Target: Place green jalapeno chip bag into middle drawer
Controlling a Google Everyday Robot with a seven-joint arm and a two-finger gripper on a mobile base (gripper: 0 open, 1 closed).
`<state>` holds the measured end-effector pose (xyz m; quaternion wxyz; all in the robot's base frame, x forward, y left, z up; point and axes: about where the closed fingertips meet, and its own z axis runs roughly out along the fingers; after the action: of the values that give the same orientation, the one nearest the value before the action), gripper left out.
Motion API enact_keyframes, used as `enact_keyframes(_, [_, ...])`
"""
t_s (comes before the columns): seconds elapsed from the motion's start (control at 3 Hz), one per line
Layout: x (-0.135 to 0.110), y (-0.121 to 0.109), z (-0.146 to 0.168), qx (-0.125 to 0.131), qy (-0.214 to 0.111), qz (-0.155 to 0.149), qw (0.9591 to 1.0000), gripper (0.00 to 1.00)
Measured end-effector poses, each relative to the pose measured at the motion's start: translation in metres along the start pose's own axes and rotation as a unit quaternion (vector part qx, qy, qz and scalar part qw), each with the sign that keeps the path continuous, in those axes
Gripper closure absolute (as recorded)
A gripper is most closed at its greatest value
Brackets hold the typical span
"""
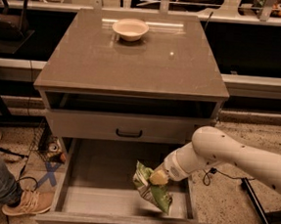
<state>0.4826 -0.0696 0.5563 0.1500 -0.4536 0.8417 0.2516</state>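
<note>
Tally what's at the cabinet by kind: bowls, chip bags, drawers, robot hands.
Bowls: 1, cream bowl on the top.
Chip bags: 1, green jalapeno chip bag, held over the middle drawer.
Drawers: 2, middle drawer open, closed drawer above it.
Hands: 1, hand gripping the bag, over that drawer's right side.
Total: 5.
</note>
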Motion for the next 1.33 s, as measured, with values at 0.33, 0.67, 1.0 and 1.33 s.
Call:
enact_keyframes(0.33, [0.002,0.015,0.03,-0.04,0.006,-0.008,0.9991,1.0])
enact_keyframes(0.67, [0.004,0.025,0.05,-0.069,0.013,-0.012,0.9975,1.0])
enact_keyframes(1.0, [0.006,0.032,0.066,-0.089,0.021,-0.009,0.9957,0.74])
enact_keyframes(1.33, [0.005,0.035,0.074,-0.098,0.029,-0.01,0.9947,0.51])
